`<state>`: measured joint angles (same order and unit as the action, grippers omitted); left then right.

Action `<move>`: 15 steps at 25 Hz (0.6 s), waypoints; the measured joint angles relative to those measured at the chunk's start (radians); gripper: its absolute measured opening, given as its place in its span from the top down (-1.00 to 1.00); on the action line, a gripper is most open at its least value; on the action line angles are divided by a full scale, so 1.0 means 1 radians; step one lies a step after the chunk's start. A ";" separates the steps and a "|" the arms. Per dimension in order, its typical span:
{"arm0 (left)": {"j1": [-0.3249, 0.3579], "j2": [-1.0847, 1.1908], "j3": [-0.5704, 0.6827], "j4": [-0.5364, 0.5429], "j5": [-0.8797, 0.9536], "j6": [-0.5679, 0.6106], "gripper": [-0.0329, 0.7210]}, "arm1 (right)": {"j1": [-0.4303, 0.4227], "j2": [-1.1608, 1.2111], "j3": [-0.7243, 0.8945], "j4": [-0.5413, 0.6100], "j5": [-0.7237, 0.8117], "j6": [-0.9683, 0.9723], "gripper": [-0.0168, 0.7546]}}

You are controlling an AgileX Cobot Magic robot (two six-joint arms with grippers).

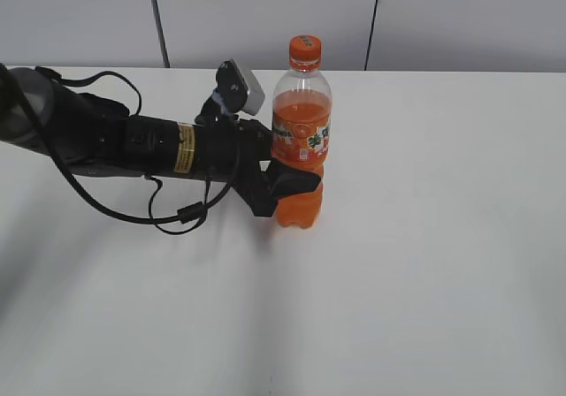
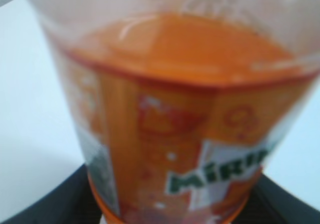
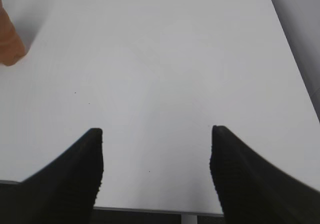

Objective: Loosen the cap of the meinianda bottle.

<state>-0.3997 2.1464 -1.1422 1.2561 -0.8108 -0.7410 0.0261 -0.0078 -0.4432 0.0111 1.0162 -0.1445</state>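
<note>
Left gripper (image 1: 296, 186) clamped w/ both jaws around the lower body of the meinianda bottle (image 1: 300, 140), just below its label band; black fingers (image 2: 40, 204) show at either side of the bottle's base in the left wrist view, pressed to the plastic. Bottle stands upright on the white table (image 1: 424, 263), approx. mid-table toward the far edge, soda level sitting just above the label. The cap (image 1: 304, 52) is on the neck at the top of the bottle, well above the gripper, nothing touching it. Left arm (image 1: 133, 144) stretches in level from the left of the bottle, cable looped beneath it. Right gripper (image 3: 156, 156) hangs w/ jaws spread wide, nothing between them, over bare table well apart from the bottle; an orange blur at the upper left edge of the right wrist view is prob. the bottle's base (image 3: 9, 39).
</note>
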 joint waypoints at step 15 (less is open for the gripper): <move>0.000 0.001 0.000 -0.005 0.001 0.000 -0.17 | 0.000 0.000 -0.022 0.000 0.001 0.001 -0.35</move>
<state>-0.3997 2.1471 -1.1422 1.2512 -0.8094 -0.7410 0.0261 -0.0078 -0.4652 0.0114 1.0171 -0.1436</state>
